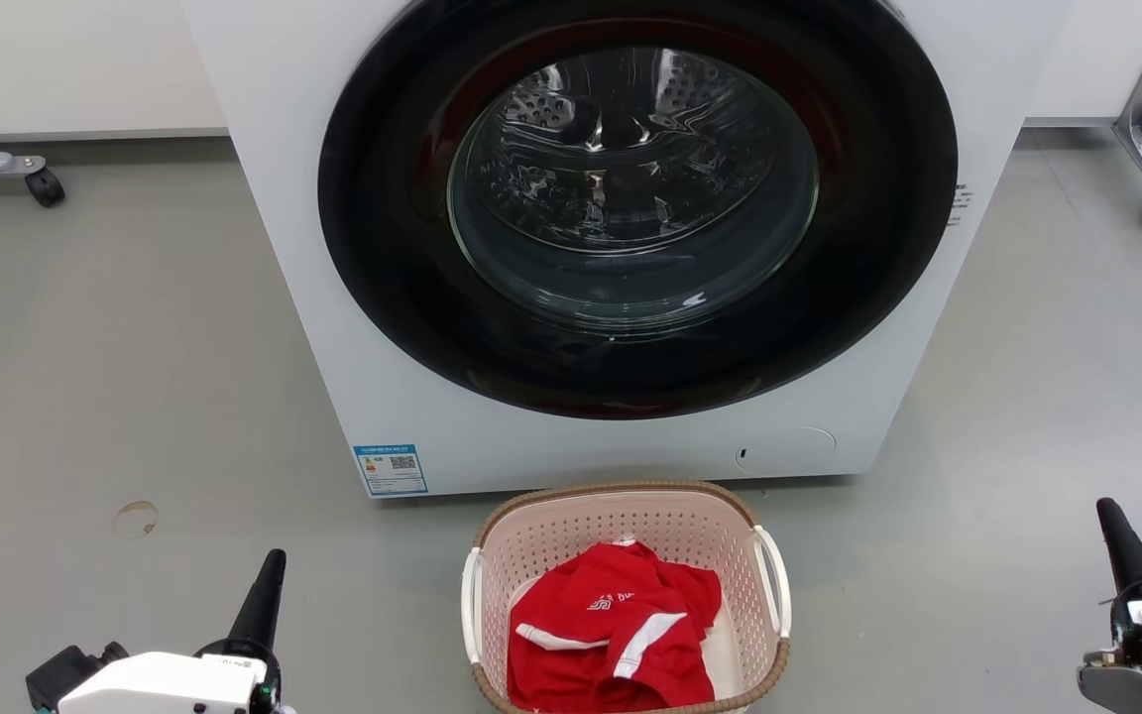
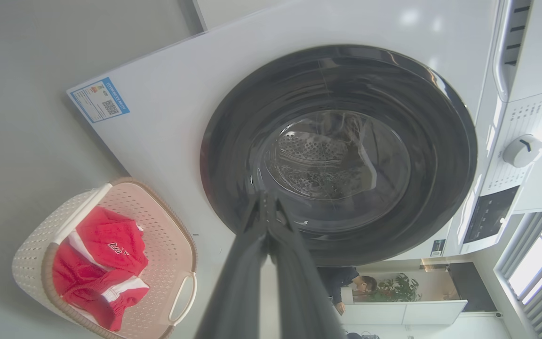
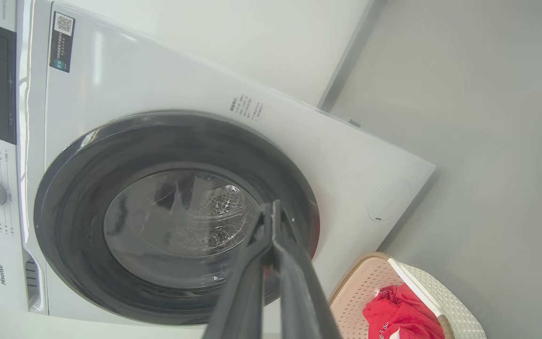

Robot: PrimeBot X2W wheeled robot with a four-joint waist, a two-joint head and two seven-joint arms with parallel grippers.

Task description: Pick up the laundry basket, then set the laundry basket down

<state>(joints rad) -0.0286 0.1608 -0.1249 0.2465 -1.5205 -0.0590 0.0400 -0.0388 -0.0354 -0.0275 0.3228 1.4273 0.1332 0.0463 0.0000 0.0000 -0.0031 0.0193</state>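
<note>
Head view: cream perforated plastic laundry basket [image 1: 571, 540] sits on grey floor [image 1: 115, 377] just before the white washing machine [image 1: 353, 347]; left end effector [image 1: 274, 560] and right end effector [image 1: 1110, 514] both clenched, empty. Best open, take both white handles [image 1: 774, 580], lift level

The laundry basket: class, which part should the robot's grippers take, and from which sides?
Probably its white handles: left gripper takes the left handle from the left, right gripper the right handle from the right. Each is an open loop on a side wall; the basket stands upright between both grippers.
</note>
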